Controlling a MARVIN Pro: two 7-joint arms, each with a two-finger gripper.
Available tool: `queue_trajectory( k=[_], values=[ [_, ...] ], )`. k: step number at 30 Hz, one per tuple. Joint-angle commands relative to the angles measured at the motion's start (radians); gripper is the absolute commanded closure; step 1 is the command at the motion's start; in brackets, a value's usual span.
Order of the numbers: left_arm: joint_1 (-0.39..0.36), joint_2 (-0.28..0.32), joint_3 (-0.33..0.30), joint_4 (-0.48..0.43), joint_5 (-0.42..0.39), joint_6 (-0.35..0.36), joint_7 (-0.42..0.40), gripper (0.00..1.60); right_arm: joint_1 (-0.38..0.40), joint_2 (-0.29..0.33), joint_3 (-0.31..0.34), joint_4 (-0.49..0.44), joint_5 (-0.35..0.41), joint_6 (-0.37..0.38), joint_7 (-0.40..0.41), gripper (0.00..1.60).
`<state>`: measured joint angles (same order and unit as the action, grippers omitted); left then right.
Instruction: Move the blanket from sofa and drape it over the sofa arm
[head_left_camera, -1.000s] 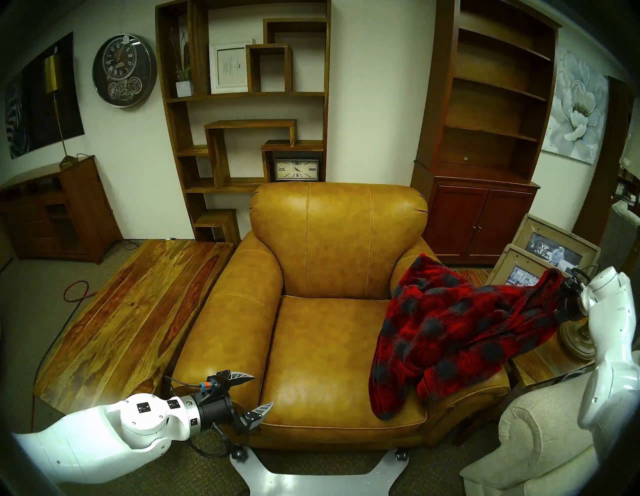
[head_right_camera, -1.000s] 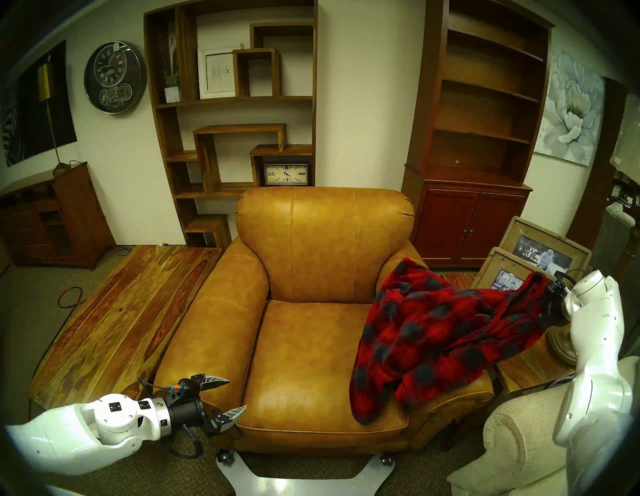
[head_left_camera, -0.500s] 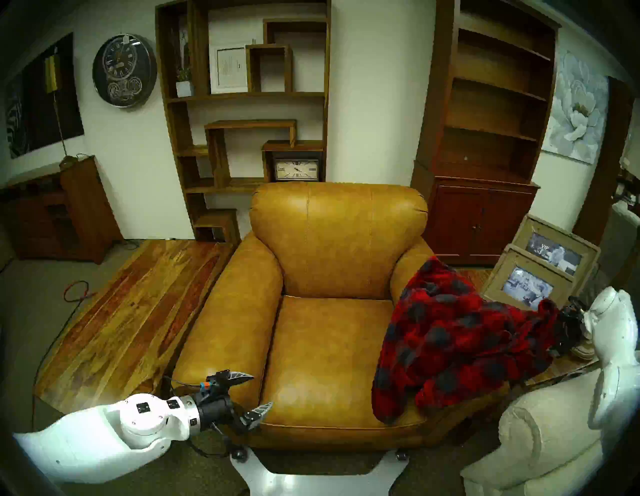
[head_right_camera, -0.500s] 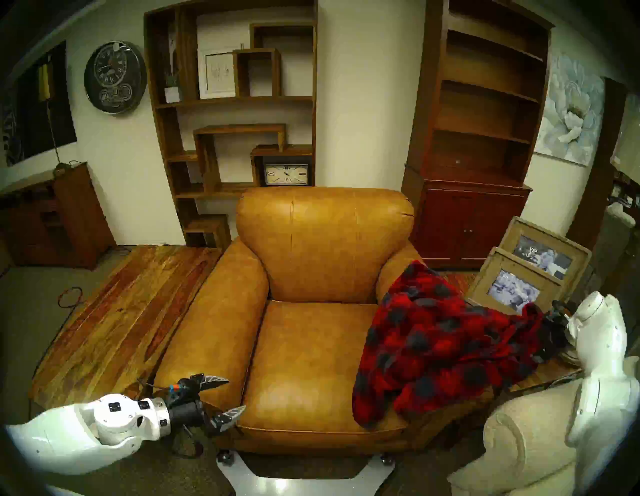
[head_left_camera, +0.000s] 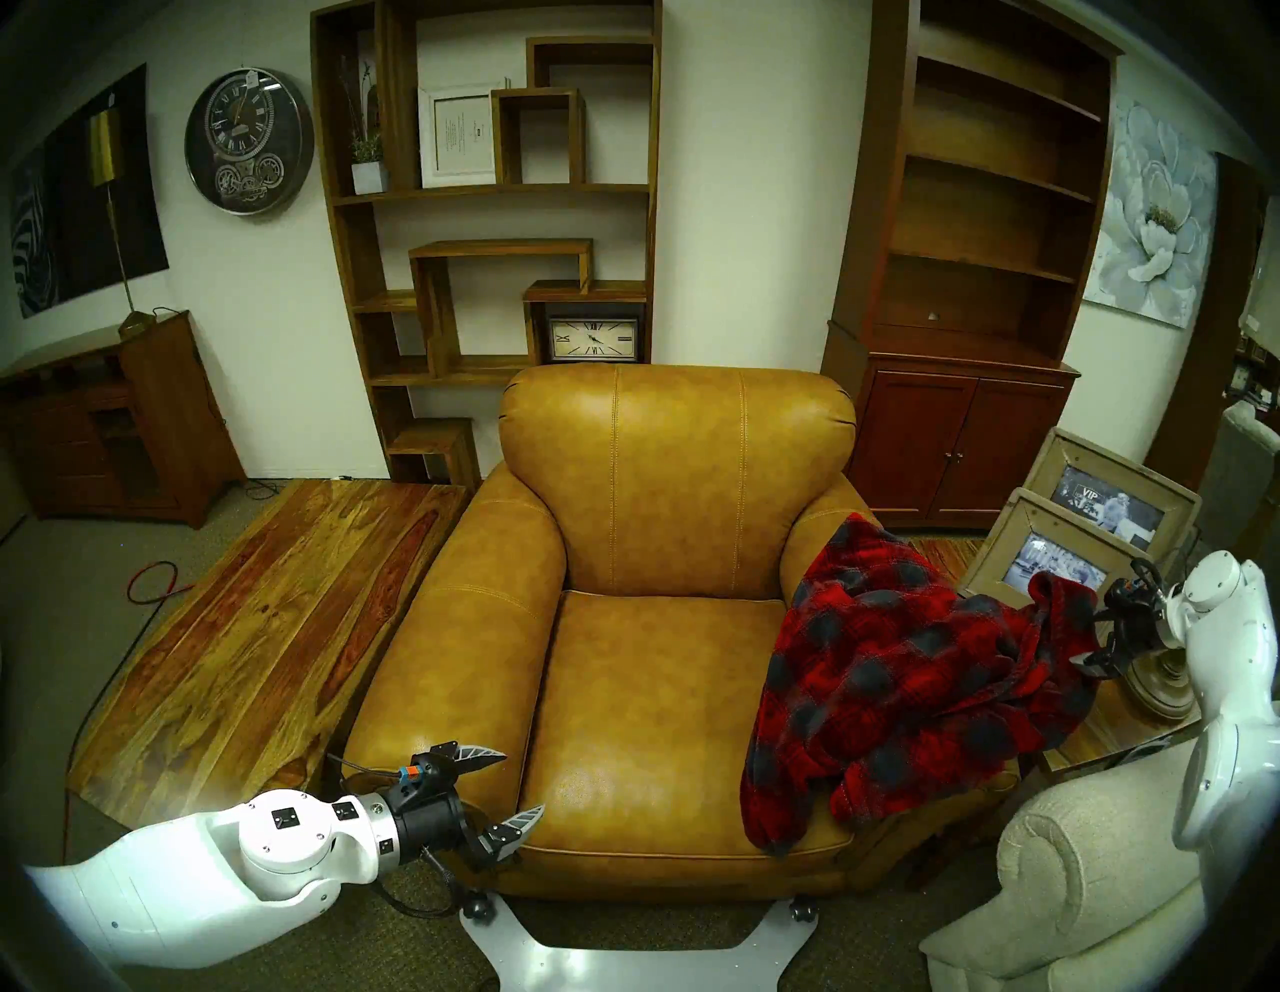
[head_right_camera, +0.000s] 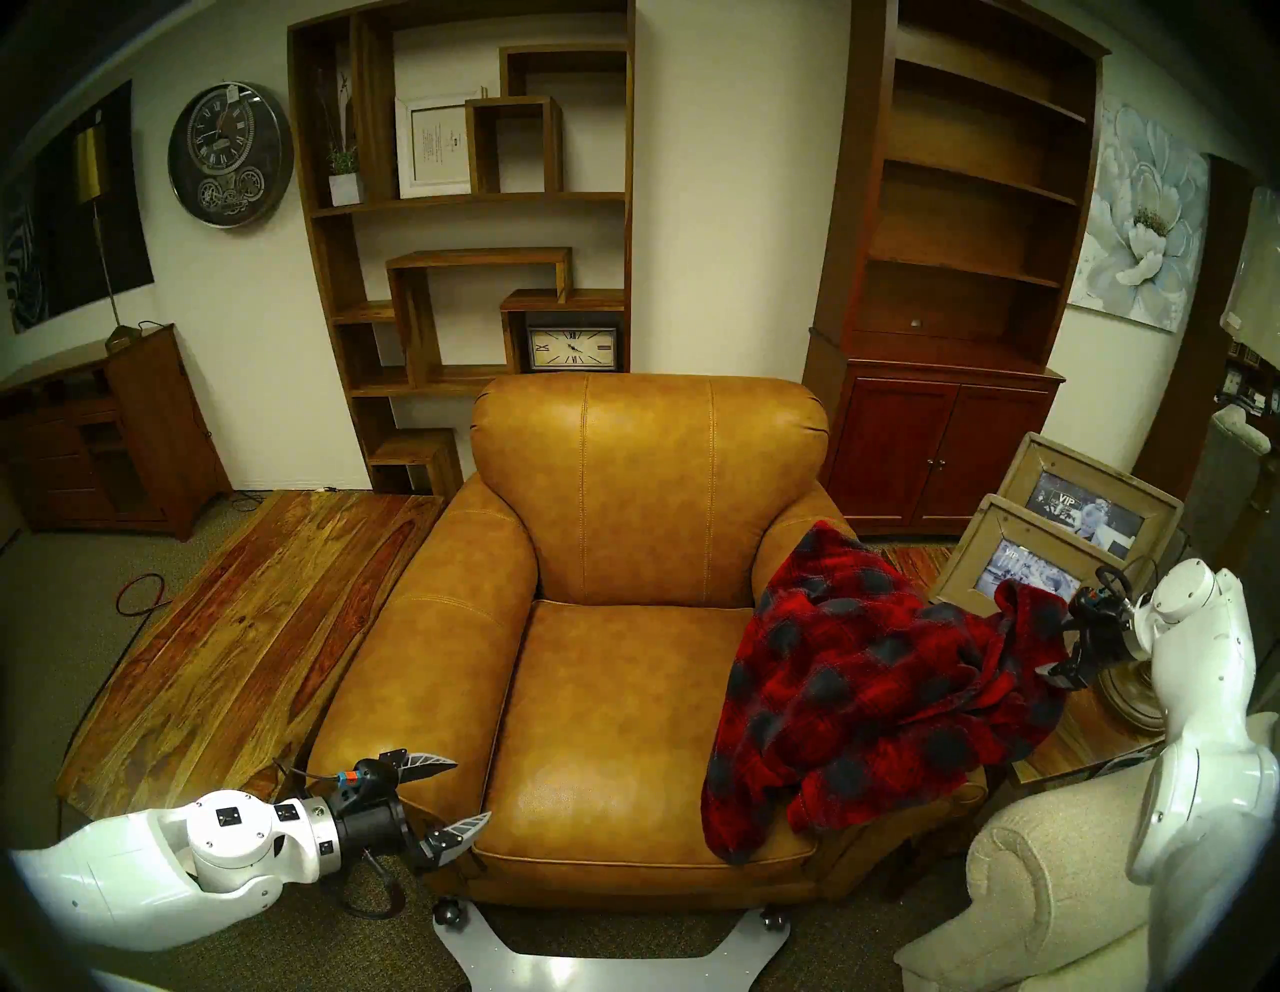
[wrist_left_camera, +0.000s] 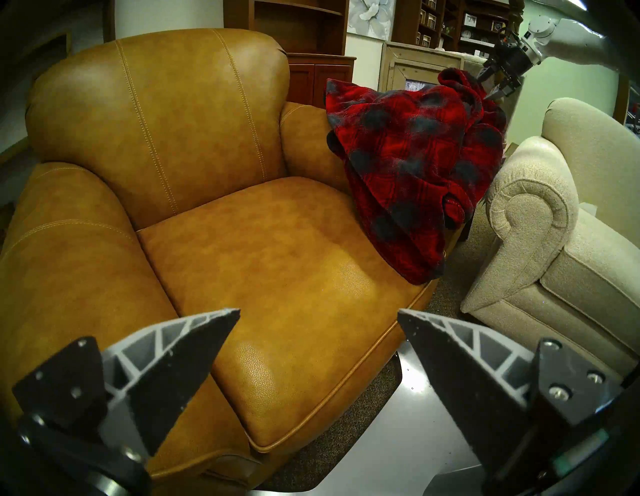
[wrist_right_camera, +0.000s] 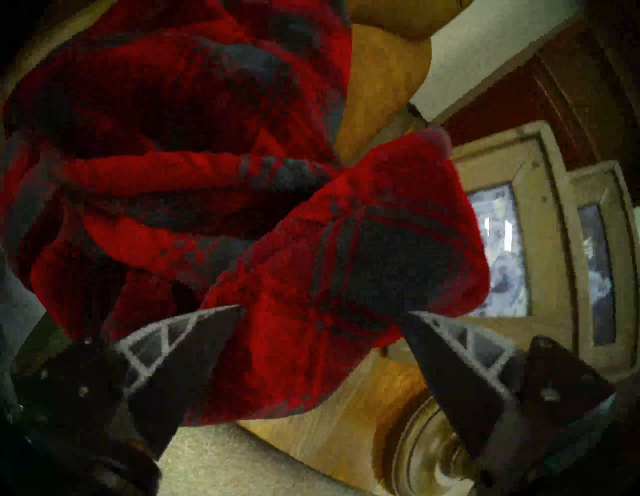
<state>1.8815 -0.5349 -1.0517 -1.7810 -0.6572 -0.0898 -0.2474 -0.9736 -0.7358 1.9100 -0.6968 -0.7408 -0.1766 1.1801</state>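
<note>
The red-and-black plaid blanket (head_left_camera: 900, 679) lies bunched over the sofa arm (head_left_camera: 821, 533) on the right of the tan leather sofa (head_left_camera: 658, 693). One end hangs onto the seat and the other hangs off the arm's outer side. My right gripper (head_left_camera: 1091, 634) is open at that outer end. In the right wrist view its fingers (wrist_right_camera: 194, 346) stand wide apart with a fold of blanket (wrist_right_camera: 242, 173) between them, not pinched. My left gripper (head_left_camera: 524, 779) is open and empty at the seat's front left corner, also in its own view (wrist_left_camera: 318, 311).
A beige fabric armchair (head_left_camera: 1080, 880) stands close to the right of the sofa. A side table with a lamp base (head_left_camera: 1163, 686) and two framed pictures (head_left_camera: 1080, 526) sits just beyond the right gripper. A low wooden table (head_left_camera: 263, 623) lies to the left.
My right gripper dipped with the blanket end, then opened and let go of it. The blanket has settled lower over the sofa arm. The left arm has not moved.
</note>
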Motion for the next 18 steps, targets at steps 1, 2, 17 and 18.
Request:
queue_trajectory(
  k=[1, 2, 17, 18],
  values=[
    [-0.003, -0.001, -0.003, -0.015, 0.001, -0.009, -0.001, 0.0, 0.026, 0.048, -0.003, -0.125, 0.008, -0.035, 0.064, 0.0],
    [-0.003, -0.001, -0.003, -0.015, 0.001, -0.009, -0.001, 0.0, 0.04, 0.05, -0.001, -0.121, 0.011, -0.037, 0.062, 0.0],
    [-0.005, 0.0, -0.001, -0.013, -0.001, -0.006, 0.001, 0.0, 0.036, -0.147, -0.055, -0.277, 0.232, 0.009, 0.158, 0.0],
    [-0.005, 0.0, -0.001, -0.013, -0.001, -0.006, 0.001, 0.0, 0.03, -0.152, -0.077, -0.273, 0.25, 0.011, 0.161, 0.0]
  ],
)
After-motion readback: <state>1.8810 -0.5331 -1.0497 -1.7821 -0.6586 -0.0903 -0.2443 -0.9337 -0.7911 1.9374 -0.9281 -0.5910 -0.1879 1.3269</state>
